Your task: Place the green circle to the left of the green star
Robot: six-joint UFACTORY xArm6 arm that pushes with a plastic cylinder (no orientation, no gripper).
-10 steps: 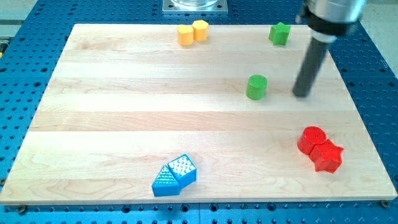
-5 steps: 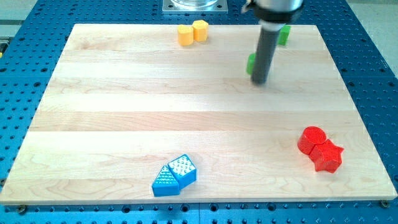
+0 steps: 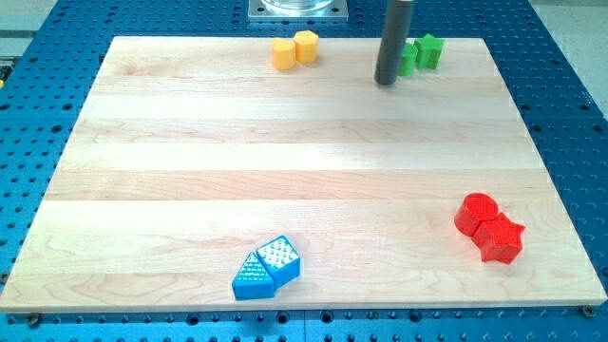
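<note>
The green star (image 3: 430, 49) sits near the view's top right of the wooden board (image 3: 190, 171). The green circle (image 3: 408, 59) lies right against the star's left side, partly hidden behind my rod. My tip (image 3: 385, 82) rests on the board just to the left of and slightly below the green circle, touching or nearly touching it.
Two yellow blocks (image 3: 294, 48) sit together at the view's top centre. A red circle (image 3: 476, 213) and a red star (image 3: 500, 238) touch at the lower right. Two blue blocks (image 3: 267, 267) sit together near the bottom edge.
My tip swept from the right of the green circle to its lower left and pushed it up and right until it lies against the green star's left side.
</note>
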